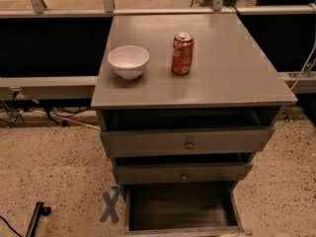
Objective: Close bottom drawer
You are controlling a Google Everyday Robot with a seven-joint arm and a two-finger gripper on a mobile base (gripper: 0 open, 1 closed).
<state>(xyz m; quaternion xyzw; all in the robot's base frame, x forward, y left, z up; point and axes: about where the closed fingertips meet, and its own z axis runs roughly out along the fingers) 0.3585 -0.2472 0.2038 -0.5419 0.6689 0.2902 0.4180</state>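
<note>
Standing on speckled floor [54,172], grey cabinet [232,78], all three drawers pulled out. Bottom drawer [180,206] lowest and furthest out, dark inside bare, front lip at the frame's lower edge; its knob not seen. Middle drawer [182,173] and top drawer [148,142] part out above it. White bowl [128,60] and red can [182,53] on top, apart. Gripper [228,234]: pale sliver only, at the bottom edge by the drawer's front right; spread or closed, cannot tell. Judgement: press flat on the front panel near centre, straight back along the runners, steady; an off-centre shove may skew and jam it
</note>
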